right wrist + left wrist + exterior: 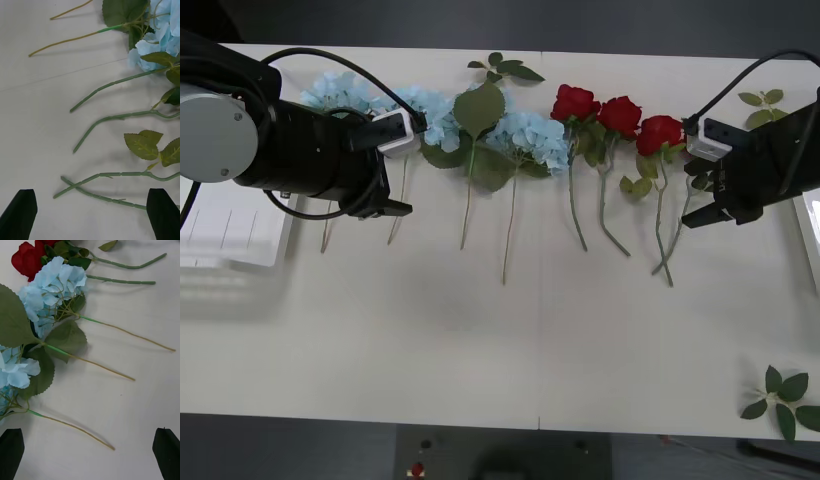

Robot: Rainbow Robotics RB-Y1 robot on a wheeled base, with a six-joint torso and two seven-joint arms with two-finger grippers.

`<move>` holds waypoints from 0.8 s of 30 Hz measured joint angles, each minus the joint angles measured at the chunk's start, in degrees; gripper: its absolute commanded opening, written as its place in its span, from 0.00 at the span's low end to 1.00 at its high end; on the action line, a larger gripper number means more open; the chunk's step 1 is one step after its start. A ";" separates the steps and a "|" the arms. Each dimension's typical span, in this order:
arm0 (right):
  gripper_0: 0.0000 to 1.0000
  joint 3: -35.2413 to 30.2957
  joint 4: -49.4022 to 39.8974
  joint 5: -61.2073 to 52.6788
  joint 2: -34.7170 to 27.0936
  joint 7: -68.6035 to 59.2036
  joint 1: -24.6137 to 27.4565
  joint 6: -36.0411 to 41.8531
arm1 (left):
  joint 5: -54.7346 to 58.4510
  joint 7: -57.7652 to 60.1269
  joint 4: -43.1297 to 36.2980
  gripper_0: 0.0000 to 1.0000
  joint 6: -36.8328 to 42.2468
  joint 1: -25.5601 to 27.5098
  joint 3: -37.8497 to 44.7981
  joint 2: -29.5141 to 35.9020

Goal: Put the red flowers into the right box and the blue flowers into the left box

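Front view, from my remote station: the bench (500,350) carries all stems in one row. The left box (230,235) is half hidden behind my left arm; the right box (812,235) is cut off at the frame edge, leaving a rim sliver. The blue flowers (525,140) lie left of centre, two clusters partly masked by the left gripper (385,195). The red flowers (618,117) lie right of centre. Every stem has its long axis running from the far side toward me, blooms at the far end. The left gripper hovers over the blue stems, fingers (11,452) apart, holding nothing. The right gripper (710,205) hovers beside the rightmost rose stem, fingers (20,213) apart.
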 measured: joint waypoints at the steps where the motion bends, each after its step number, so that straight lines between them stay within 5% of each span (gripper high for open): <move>1: 0.86 0.00 0.00 0.00 0.00 0.00 0.00 0.00 | 0.00 0.00 0.12 1.00 0.04 0.19 -0.08 -0.03; 7: 0.86 2.29 0.03 -0.77 0.43 0.00 4.26 -0.69 | 0.57 0.00 2.22 1.00 -0.02 6.58 -2.62 -1.11; 14: 0.85 2.29 -0.72 -10.79 -1.90 0.00 4.64 -6.51 | 1.95 0.00 2.50 1.00 -0.03 7.34 -2.55 -1.59; 24: 0.86 2.81 -1.72 -20.87 -12.39 -6.28 -4.27 -7.46 | 3.84 0.01 1.05 1.00 -0.07 7.22 2.18 -0.98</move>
